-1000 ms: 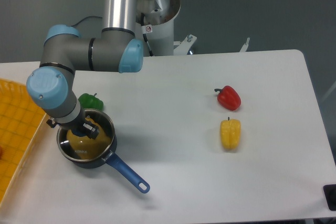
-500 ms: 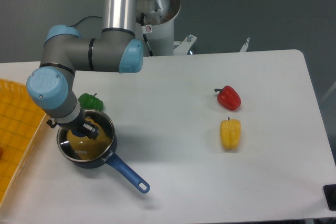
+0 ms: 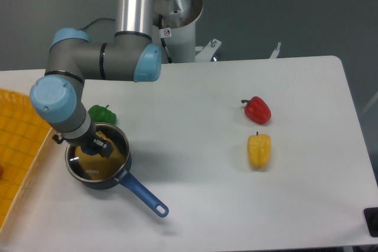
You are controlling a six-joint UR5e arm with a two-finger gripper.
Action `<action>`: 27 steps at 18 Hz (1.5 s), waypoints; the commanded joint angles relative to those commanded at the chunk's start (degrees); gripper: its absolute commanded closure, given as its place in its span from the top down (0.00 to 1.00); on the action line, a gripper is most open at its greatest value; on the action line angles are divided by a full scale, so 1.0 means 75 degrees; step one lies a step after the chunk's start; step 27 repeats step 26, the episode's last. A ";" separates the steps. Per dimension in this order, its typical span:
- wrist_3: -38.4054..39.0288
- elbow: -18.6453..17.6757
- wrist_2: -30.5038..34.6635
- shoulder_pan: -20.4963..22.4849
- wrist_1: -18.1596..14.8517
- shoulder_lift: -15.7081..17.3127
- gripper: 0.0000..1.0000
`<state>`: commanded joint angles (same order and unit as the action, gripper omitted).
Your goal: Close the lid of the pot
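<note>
While the tool (image 3: 99, 146) hovers, the lid (image 3: 94, 159) (glass) covers the pot (image 3: 112, 178).

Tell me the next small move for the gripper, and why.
Probably open the fingers and lift straight up. The lid already appears to sit on the pot, rim roughly matching rim, with the gripper down at its centre, so little seems left but releasing it.
</note>
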<state>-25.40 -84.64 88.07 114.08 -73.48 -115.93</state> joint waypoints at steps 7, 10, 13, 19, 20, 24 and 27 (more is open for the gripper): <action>-0.2852 -0.0082 0.0431 0.0748 -0.0374 0.0715 1.00; -0.4461 -0.0164 0.1054 0.1392 -0.0737 0.0960 1.00; -0.5831 -0.0164 0.1043 0.2189 -0.0808 0.1136 1.00; -0.9114 -0.0386 0.1055 0.3677 -0.0984 0.1722 1.00; -0.9396 -0.0456 0.1055 0.3900 -0.0996 0.1804 1.00; -0.9785 -0.0656 0.1043 0.4230 -0.1113 0.2109 1.00; -0.9774 -0.0680 0.1020 0.4161 -0.1102 0.2156 1.00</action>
